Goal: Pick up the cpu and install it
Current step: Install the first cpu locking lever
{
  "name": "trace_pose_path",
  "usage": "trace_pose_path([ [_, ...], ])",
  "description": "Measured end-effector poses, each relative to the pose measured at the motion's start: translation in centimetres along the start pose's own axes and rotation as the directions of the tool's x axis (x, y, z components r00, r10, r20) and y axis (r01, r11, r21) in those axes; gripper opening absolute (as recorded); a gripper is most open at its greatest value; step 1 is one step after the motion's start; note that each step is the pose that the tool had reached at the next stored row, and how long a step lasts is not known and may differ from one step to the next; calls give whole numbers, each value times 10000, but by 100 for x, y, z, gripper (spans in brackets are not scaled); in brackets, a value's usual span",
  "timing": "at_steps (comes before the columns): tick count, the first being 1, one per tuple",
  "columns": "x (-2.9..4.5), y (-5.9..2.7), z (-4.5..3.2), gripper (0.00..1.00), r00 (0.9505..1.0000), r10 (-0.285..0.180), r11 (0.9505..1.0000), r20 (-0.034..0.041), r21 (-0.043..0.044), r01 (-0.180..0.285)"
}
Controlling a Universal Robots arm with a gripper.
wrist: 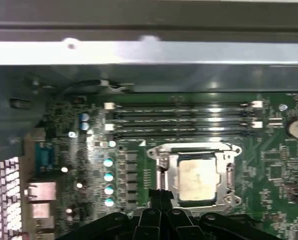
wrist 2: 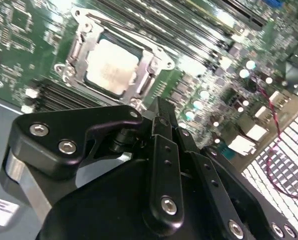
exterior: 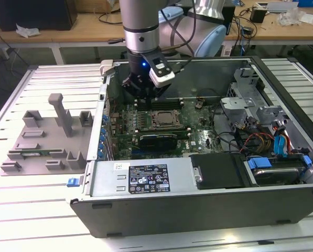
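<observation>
The cpu (exterior: 164, 119) lies flat in the motherboard socket inside the open computer case (exterior: 146, 181), its silver top facing up. Both wrist views show the cpu (wrist 2: 111, 67) (wrist: 198, 180) seated within the socket's metal frame (wrist 2: 75, 47) (wrist: 161, 159). My gripper (exterior: 144, 97) hangs just above the board, beside the socket on the exterior view's left and slightly behind it. The black fingers (wrist: 157, 197) are pressed together with nothing between them. The gripper (wrist 2: 161, 107) (wrist: 161, 196) ends close to the socket's edge, apart from the cpu.
Grey plastic fixture blocks (exterior: 46, 136) stand on the slatted table at the exterior view's left. Memory slots (wrist: 183, 120) run behind the socket. Drive bays and coloured cables (exterior: 274, 142) crowd the case at the exterior view's right. The case wall (wrist: 149, 52) rises behind the board.
</observation>
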State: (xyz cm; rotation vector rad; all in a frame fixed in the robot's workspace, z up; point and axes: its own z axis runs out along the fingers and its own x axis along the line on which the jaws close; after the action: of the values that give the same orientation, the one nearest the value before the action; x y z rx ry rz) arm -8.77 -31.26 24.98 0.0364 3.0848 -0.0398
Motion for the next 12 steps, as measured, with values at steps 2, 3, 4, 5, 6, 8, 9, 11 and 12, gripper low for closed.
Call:
trace_pose_path([
  [2, 50, 3, -2, 11, 10000, 3, 10000, 0, -1, -3],
  [3, 50, 3, -3, 11, 10000, 2, 10000, 0, 0, -2],
  [4, 51, 2, -3, 11, 10000, 1, 10000, -1, 0, -1],
  [5, 50, 2, -23, 11, 10000, 1, 10000, -1, 2, -1],
  [6, 48, 1, -46, 11, 10000, 1, 10000, 0, 0, -1],
  [8, 46, 0, -92, 11, 10000, 2, 10000, -1, 1, -2],
  [9, 46, 0, -95, 11, 10000, 1, 10000, 0, 0, -1],
  [11, 47, 0, -96, 11, 10000, 3, 10000, 2, -21, -3],
  [12, 50, 0, -96, 11, 10000, 6, 10000, 9, -95, -6],
])
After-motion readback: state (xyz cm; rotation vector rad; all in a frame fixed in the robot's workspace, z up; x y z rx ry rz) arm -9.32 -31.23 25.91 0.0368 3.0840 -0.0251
